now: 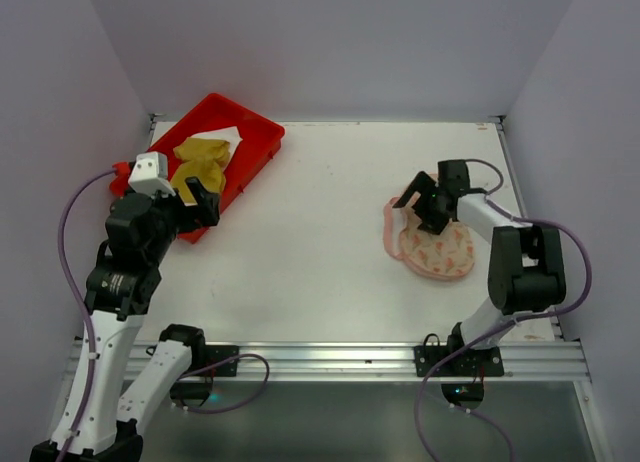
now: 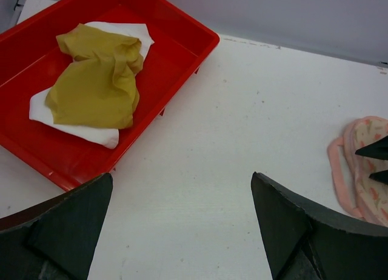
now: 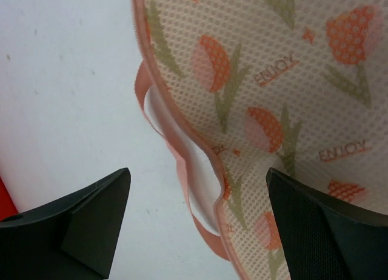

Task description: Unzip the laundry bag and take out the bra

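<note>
**A:** The laundry bag (image 1: pixel 440 247) lies flat on the right side of the surface (image 1: pixel 320 252), and the right hand (image 1: pixel 425 207) hovers over its far left end.

**B:** That hand is spread wide with nothing in it. In the wrist view one finger is over the bare table and the other over the fabric.

**A:** And the left hand (image 1: pixel 205 197)?

**B:** It's also spread and empty, well apart from the bag. It sits by the red tray (image 2: pixel 176 56) at far left, where a yellow cloth (image 2: pixel 94 80) lies.

**A:** So how does this bag handle?

**B:** I'd call it light and soft. It's open mesh with tulip prints, so it should crumple and slide if it's tugged from one side. One hand probably has to pin it while the other pulls.

**A:** Where would you grab it?

**B:** The pink edging (image 3: pixel 159 95) looks firmer than the mesh, and a pink loop (image 3: pixel 200 226) sticks out at the left rim. That loop would be a good pinch point for holding the bag.

**A:** Can you see the zip pull?

**B:** No, not in any view.

**A:** Something white (image 3: pixel 203 177) shows along the rim.

**B:** It does, between the two halves. I can't tell whether it's lining or the bra itself. The mesh may snag, so a shallow pinch on the trim seems safer.
</note>
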{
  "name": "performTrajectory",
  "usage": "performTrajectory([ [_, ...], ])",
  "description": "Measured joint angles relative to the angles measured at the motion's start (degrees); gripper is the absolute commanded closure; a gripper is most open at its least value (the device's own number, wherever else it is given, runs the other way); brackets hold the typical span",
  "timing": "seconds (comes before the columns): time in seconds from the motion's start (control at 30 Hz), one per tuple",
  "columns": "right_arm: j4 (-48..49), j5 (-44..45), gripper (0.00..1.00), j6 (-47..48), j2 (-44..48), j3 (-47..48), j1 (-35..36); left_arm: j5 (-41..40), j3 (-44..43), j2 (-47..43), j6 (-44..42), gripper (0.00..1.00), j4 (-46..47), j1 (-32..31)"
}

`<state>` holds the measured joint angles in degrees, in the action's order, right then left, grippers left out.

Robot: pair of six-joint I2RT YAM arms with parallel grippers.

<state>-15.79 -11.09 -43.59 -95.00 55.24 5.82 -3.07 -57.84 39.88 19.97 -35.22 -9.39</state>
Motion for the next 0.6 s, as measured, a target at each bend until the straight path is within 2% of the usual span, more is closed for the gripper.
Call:
performTrajectory([
  [0.13,-5.42,4.74,0.04,4.94,3.26,4.70,-3.87,-0.79,-0.90,-1.51,0.00,0.00,-2.14,0.00],
  [0.27,-9.90,7.61,0.02,9.16,13.27,8.13,-3.15,-1.90,-3.58,-2.27,-0.09,0.00,-4.35,0.00],
  [0.6,-20.26,13.07,0.01,16.17,54.75,12.33,-2.78,-8.00,-10.99,-8.17,-1.05,0.00,-10.67,-0.09],
])
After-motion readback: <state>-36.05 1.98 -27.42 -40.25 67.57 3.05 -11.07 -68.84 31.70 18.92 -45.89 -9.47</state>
